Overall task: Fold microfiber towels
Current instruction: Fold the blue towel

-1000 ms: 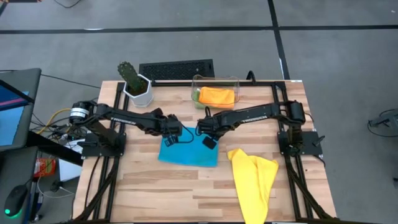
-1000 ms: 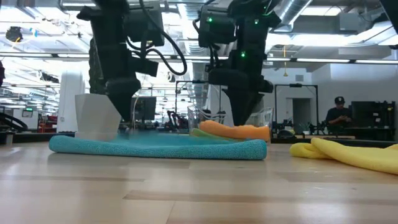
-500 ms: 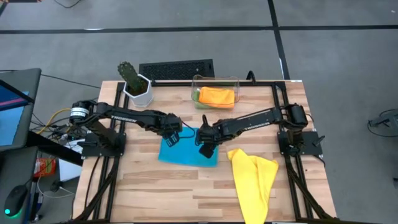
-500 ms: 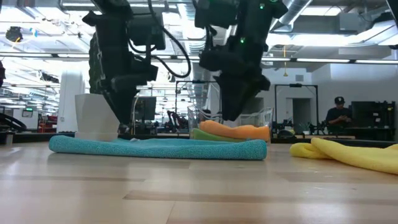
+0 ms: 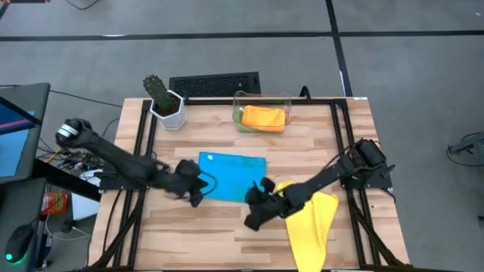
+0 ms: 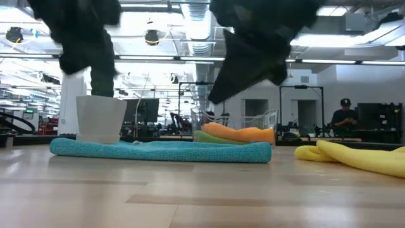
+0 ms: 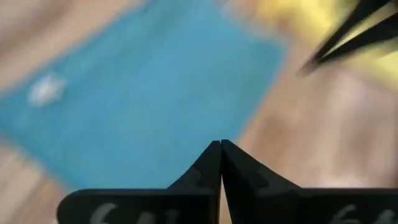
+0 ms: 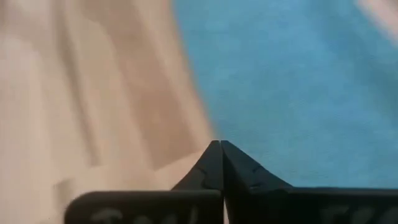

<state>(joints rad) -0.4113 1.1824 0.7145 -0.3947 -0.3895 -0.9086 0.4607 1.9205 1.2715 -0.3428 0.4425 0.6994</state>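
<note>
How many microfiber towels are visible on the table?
4: the blue towel folded at the table's middle, the yellow towel crumpled to its right, the orange towel and green towel inside the clear bin.

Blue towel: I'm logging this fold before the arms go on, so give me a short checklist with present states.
1. Blue towel flat on the table: ok.
2. Left gripper shut, holding nothing, at the towel's near-left corner: ok.
3. Right gripper shut, holding nothing, off the towel's near edge: ok.
4. Yellow towel unfolded, partly under the right arm: not ok.
5. Orange towel folded in the clear bin: ok.
6. Green towel fold under the orange one: cannot tell.
</note>
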